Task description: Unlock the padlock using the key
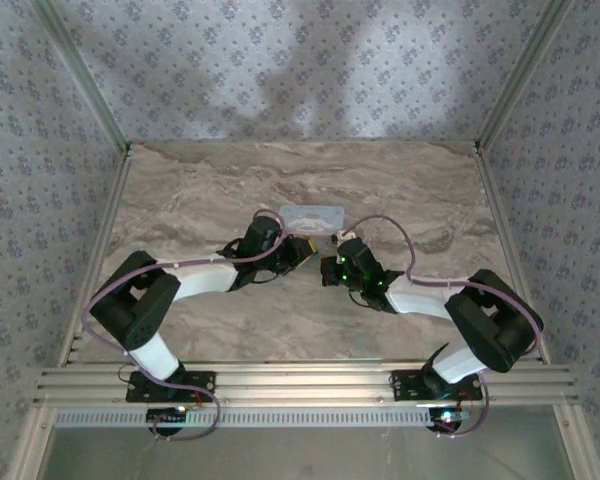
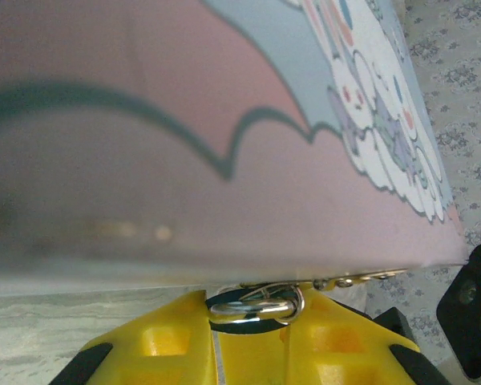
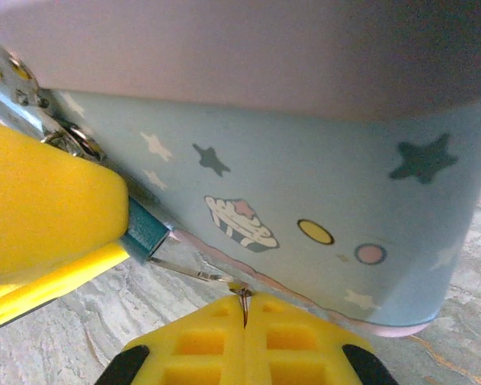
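The left gripper [image 2: 252, 341] is clenched on the padlock [image 2: 256, 307]. Its teal body and metal shackle are pinched between the yellow fingers [image 2: 164, 345], just under the edge of the picture tin [image 2: 184, 160]. In the right wrist view, the padlock's teal body [image 3: 147, 233] juts out from one of the left gripper's yellow fingers [image 3: 48, 200], close against the tin's pale blue wall. The right gripper [image 3: 244, 309] is closed tight, and the key [image 3: 194, 273] is pinched by one end in the seam between its pads. The thin silvery sliver is stretched from there across to the padlock's body. Whether its tip is inside the keyhole cannot be told. Seen from above, both grippers are placed tip to tip just in front of the tin on the marbled table [image 1: 200, 190].
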Robot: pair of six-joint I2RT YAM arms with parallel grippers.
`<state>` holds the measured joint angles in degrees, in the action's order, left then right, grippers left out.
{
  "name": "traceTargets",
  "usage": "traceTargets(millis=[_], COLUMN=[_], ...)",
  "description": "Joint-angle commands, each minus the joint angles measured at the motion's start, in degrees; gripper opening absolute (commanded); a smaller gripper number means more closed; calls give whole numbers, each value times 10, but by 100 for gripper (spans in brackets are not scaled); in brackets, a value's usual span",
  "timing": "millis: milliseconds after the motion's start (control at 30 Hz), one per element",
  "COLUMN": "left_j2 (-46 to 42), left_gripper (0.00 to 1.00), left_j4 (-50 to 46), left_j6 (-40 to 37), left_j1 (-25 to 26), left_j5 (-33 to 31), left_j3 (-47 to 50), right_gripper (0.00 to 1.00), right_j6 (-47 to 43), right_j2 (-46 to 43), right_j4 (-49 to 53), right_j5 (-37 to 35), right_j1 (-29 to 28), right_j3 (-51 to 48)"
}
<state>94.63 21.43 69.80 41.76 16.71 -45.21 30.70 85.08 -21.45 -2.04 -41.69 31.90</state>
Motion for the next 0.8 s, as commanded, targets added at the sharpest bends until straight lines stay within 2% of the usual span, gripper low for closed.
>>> traceTargets(millis=[0,767], left_j2=[6,-4], left_gripper=[10,10], left_j4=[17,16], left_j6=[10,14], left_j1=[8,6], left_j5=[17,14], left_j3=[-11,-8], right_gripper=[0,0], right_j6=[8,36], right_j2=[-14,-26], right_j4=[-45,21], right_j5=[18,-29], right_j1=[-2,-1], right_j3=[-1,-15])
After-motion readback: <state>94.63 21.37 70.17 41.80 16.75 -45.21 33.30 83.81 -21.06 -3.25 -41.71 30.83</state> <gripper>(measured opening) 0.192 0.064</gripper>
